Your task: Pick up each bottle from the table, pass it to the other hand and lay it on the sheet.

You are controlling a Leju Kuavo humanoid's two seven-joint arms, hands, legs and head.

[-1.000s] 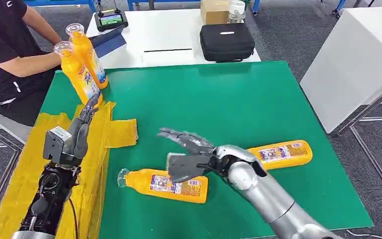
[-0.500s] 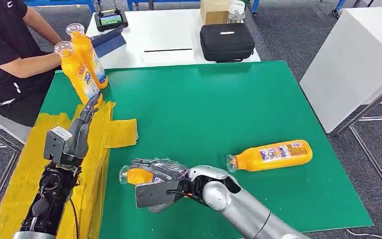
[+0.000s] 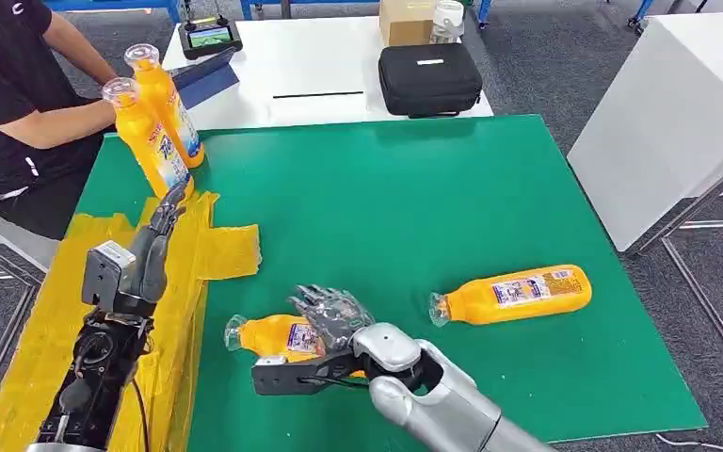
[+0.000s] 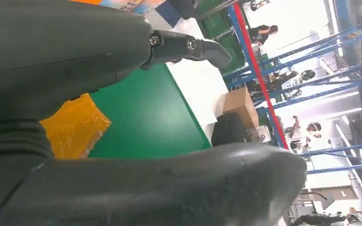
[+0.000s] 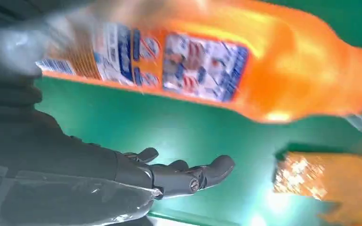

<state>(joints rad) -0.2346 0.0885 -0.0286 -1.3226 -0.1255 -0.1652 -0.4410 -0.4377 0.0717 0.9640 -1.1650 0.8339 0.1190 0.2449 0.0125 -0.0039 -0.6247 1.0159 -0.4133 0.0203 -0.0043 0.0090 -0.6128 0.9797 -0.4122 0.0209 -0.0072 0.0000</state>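
At the bottom centre of the head view the right hand (image 3: pixel 331 325) lies over the near bottle (image 3: pixel 273 335), its fingers draped across the labelled body; the bottle lies on its side on the green tabletop (image 3: pixel 414 198), cap pointing to the left of the frame; in the right wrist view the bottle (image 5: pixel 207 66) is close against the palm while the fingers (image 5: pixel 188 176) are apart beneath it, so the hand seems to be wrapping rather than gripping, and I cannot tell whether it has closed on the bottle; the reach across the body suits a lift by the middle, probably for balance. At the lower left the left hand (image 3: pixel 155 240) hovers above the yellow sheet (image 3: pixel 207 250), fingers stretched out and holding nothing, apparently waiting to receive the pass. To the right, a second bottle (image 3: pixel 513 294) lies on its side, well apart from the first, probably next in turn. In the upper left a person's hand (image 3: pixel 108 104) is at two upright bottles (image 3: pixel 155 127) by the tabletop's far corner, beyond the sheet. Further back a black case (image 3: pixel 429 79) rests on a white table.
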